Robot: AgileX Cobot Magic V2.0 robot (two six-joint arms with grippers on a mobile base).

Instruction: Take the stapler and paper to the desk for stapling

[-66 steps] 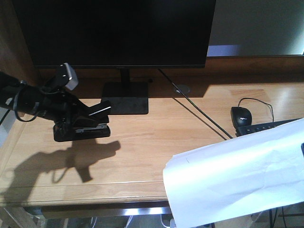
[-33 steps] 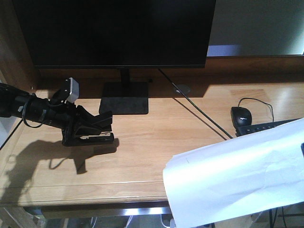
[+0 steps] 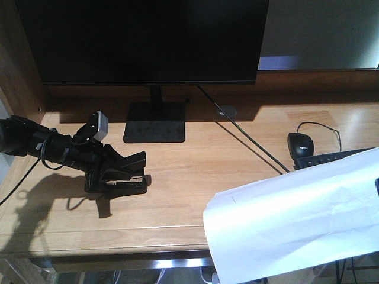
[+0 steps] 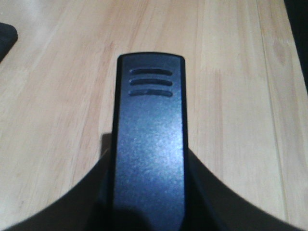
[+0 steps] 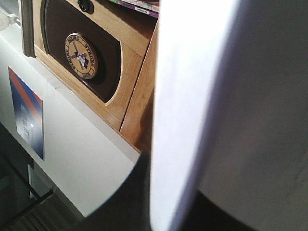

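Observation:
My left gripper (image 3: 125, 173) is shut on the black stapler (image 3: 129, 184), which is low over the left part of the light-wood desk (image 3: 195, 177), at or just above the surface. In the left wrist view the stapler's ribbed top (image 4: 150, 144) runs away from the gripper (image 4: 150, 204) over the wood planks (image 4: 231, 96). The white paper (image 3: 296, 219) hangs over the desk's front right corner, held from the right; the right gripper itself lies outside the front view. In the right wrist view the sheet (image 5: 192, 96) passes edge-on between the dark fingers (image 5: 139, 197) of my right gripper (image 5: 168, 209).
A black monitor (image 3: 148, 41) on a flat stand (image 3: 155, 121) fills the back of the desk. A cable (image 3: 249, 142) runs diagonally toward a black mouse (image 3: 301, 144) and keyboard (image 3: 337, 157) at the right. The right wrist view shows a wooden shelving unit (image 5: 134, 91) with a round emblem (image 5: 82, 55).
The left arm has carried the stapler down and to the right, toward the desk's front, until it is at the surface. The paper has stayed where it was.

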